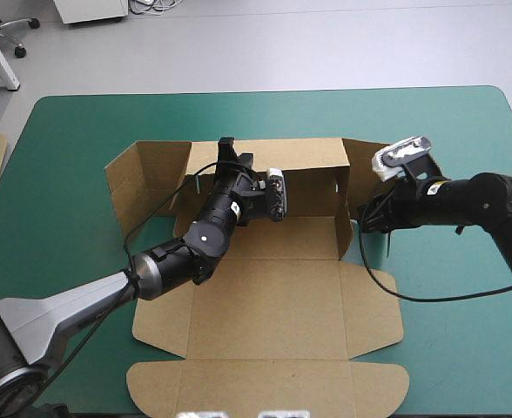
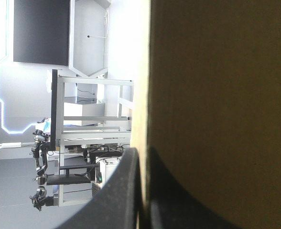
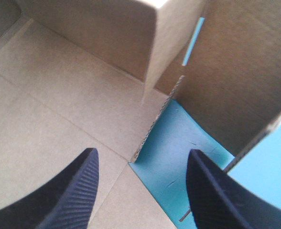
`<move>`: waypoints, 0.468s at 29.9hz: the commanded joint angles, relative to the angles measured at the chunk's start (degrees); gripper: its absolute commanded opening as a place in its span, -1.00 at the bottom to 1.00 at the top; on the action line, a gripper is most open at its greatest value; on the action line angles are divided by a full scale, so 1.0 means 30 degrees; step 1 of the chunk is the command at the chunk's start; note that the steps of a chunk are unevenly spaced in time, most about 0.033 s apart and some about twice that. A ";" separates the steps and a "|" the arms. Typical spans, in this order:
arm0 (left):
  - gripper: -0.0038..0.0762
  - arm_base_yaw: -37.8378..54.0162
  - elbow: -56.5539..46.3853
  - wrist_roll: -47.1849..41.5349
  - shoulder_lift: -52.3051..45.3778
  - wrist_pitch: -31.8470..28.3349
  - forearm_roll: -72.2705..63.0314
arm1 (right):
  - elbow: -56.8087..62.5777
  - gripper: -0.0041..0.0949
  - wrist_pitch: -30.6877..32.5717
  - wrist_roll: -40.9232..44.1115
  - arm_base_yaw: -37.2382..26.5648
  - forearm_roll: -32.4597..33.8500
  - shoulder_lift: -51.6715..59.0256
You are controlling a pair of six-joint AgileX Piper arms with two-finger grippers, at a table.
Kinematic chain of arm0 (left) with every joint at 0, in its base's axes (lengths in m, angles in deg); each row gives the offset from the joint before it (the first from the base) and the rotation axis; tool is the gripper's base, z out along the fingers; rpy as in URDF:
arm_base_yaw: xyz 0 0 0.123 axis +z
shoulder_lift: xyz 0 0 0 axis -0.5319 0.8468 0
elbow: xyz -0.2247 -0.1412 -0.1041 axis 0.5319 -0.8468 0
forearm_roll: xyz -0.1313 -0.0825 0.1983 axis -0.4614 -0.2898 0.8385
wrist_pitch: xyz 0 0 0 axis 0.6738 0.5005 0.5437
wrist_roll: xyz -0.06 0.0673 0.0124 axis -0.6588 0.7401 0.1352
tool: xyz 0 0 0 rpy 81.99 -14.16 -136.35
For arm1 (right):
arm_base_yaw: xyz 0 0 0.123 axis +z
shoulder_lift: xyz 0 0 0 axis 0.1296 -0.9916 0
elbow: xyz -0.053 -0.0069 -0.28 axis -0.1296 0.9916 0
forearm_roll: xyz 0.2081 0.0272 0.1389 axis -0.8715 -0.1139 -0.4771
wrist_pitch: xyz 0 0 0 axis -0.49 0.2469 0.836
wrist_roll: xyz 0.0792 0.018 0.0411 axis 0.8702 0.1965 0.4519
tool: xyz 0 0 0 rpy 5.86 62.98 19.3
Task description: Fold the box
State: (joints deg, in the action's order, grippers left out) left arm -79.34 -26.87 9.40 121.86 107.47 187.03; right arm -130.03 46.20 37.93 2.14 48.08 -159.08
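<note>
On the teal-green desk [image 1: 448, 348] lies the brown box [image 1: 265, 305], its far wall raised; the left jaws pinch that wall, the right jaws stand parted at the box's right rear corner.

Close, blurred box [image 2: 217, 95] wall blocks most of the left wrist view.

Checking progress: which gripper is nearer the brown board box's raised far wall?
Left. The left gripper grips the far wall; the right gripper is open by its right end.
</note>
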 commanded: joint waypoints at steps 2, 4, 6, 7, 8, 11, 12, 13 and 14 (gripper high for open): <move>-0.94 -0.0089 0.0380 -0.0545 -0.0745 0.1303 0.0082 | -0.3558 0.10 0.0269 0.4668 -0.0011 0.2456 0.0545; -0.94 -0.0089 0.0380 -0.0545 -0.0745 0.1480 0.0082 | -0.5222 0.02 0.0553 0.6006 -0.0011 0.4014 0.0294; -0.94 -0.0050 0.0380 -0.0545 -0.0745 0.1553 0.0082 | -0.6688 -0.09 0.0682 0.6897 -0.0050 0.5566 -0.0241; -0.94 -0.0050 0.0380 -0.0545 -0.0745 0.1553 0.0082 | -0.7475 -0.16 0.0755 0.7149 -0.0215 0.6167 -0.0682; -0.94 -0.0050 0.0380 -0.0510 -0.0745 0.1553 0.0082 | -0.8136 -0.20 0.1043 0.7345 -0.0535 0.6321 -0.1252; -0.94 -0.0050 0.0380 -0.0469 -0.0745 0.1553 0.0082 | -1.0880 -0.27 0.3097 0.6914 -0.1972 0.5019 -0.3538; -0.94 -0.0050 0.0380 -0.0469 -0.0745 0.1553 0.0082 | -1.1742 -0.27 0.3652 0.6500 -0.2356 0.4321 -0.4207; -0.94 -0.0050 0.0380 -0.0469 -0.0745 0.1553 0.0082 | -1.2536 -0.27 0.4179 0.6237 -0.2792 0.3631 -0.5014; -0.94 -0.0050 0.0380 -0.0469 -0.0745 0.1553 0.0082 | -1.3265 -0.27 0.4600 0.5917 -0.3173 0.3009 -0.5796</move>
State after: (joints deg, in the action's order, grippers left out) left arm -79.34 -26.87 9.40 121.86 109.37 186.67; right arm -163.14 58.19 57.98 -4.40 61.81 -172.78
